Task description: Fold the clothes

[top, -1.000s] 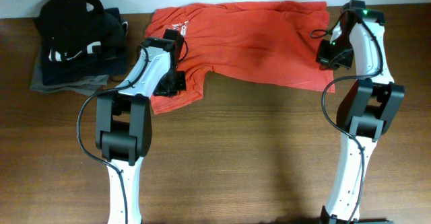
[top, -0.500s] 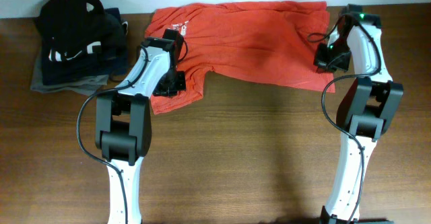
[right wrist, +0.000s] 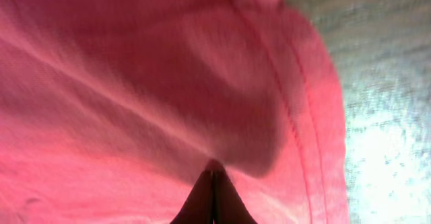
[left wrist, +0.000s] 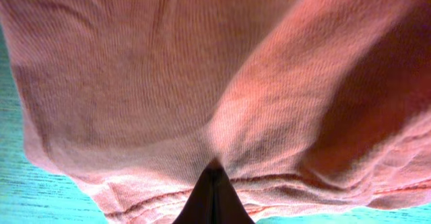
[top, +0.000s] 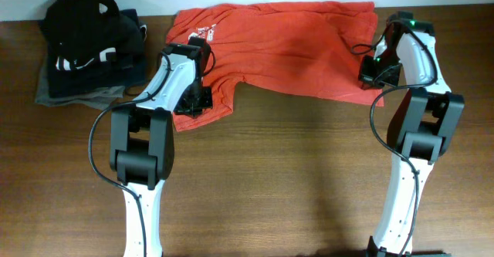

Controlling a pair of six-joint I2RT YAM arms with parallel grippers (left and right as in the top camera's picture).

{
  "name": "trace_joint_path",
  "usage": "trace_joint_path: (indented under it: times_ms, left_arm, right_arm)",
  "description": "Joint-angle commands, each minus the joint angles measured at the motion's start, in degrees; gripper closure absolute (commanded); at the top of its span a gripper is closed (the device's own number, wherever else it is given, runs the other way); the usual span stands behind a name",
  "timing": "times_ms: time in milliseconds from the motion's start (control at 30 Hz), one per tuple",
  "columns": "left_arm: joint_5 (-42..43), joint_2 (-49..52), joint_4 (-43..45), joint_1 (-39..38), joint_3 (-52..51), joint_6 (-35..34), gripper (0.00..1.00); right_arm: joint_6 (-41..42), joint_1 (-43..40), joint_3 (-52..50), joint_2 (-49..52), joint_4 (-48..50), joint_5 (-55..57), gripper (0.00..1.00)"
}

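Note:
The clothes, one orange-red T-shirt [top: 285, 45], lie spread across the back of the table, with a white logo near the left end. My left gripper [top: 194, 103] is shut on a pinch of the shirt's front-left flap just inside the hem; in the left wrist view the shut fingertips [left wrist: 214, 167] bite into the ribbed orange cloth [left wrist: 135, 69]. My right gripper [top: 372, 72] is shut on the shirt's right end near its hem. In the right wrist view the shut tips [right wrist: 214, 165] nip a raised fold of the cloth [right wrist: 135, 83], and the stitched edge runs on the right.
A pile of black, navy and grey folded garments [top: 89, 45] sits at the back left, close to the shirt's left end. Bare wooden tabletop [top: 270, 180] stretches in front of the shirt, between the two arm bases.
Both grippers have shifted a little toward the front of the table, each still pinching the shirt. The cloth edges moved slightly with them.

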Motion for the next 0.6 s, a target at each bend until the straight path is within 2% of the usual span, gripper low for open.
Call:
trace_joint_path:
  times_ms: [0, 333, 567]
  left_arm:
    - [1.75, 2.84, -1.57, 0.33, -4.11, 0.63, 0.99]
    - [4.09, 2.84, 1.05, 0.35, -14.82, -1.14, 0.99]
    - [7.54, 2.84, -1.03, 0.33, -17.11, -1.77, 0.99]
  right_arm:
    - [-0.35, 0.22, -3.19, 3.15, -3.1, 6.56, 0.96]
    - [1.81, -0.72, -3.21, 3.15, -8.11, 12.2, 0.96]
    - [4.2, -4.92, -3.21, 3.15, -11.54, 12.37, 0.96]
